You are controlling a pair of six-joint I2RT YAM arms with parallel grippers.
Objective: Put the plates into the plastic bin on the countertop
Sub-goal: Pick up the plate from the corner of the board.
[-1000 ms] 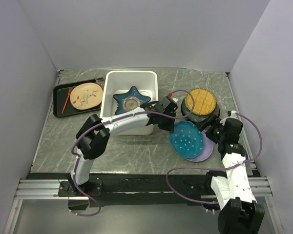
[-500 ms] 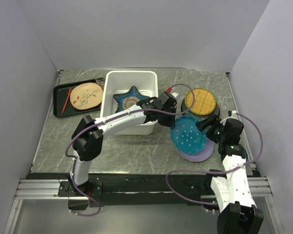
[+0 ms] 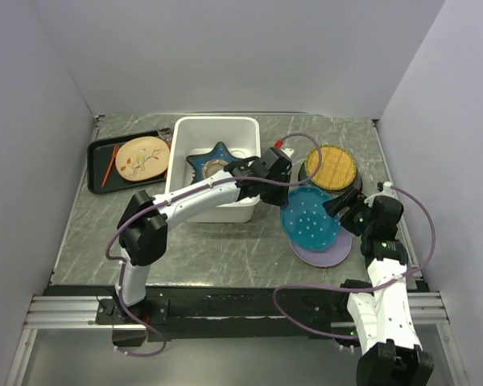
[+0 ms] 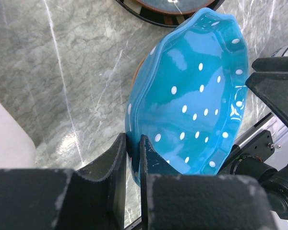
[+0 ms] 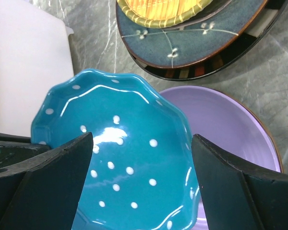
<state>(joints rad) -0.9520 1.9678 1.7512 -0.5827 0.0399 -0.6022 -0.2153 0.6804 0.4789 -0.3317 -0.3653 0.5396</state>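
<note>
My left gripper [image 3: 275, 188] [image 4: 133, 142] is shut on the left rim of the teal dotted plate [image 3: 308, 224] [image 4: 192, 96] [image 5: 120, 158]. That plate is tilted up over the lavender plate [image 3: 328, 254] [image 5: 225, 124], just right of the white plastic bin [image 3: 213, 127] [image 5: 24, 57]. A blue star-shaped plate [image 3: 217, 163] lies inside the bin. My right gripper [image 3: 343, 211] [image 5: 141, 139] hangs open above the teal plate's right side and holds nothing. The yellow woven plate [image 3: 332, 166] [image 5: 163, 9] sits on a large dark teal plate [image 5: 206, 38] at the back right of the countertop [image 3: 217, 249].
A flat black tray [image 3: 97, 170] at the back left holds a tan patterned plate [image 3: 142, 157] and an orange stick [image 3: 109, 165]. Grey walls close in the back and both sides. Purple cables loop around both arms.
The left gripper has drawn the teal plate slightly up, tilting it over the lavender plate. The right gripper has barely moved.
</note>
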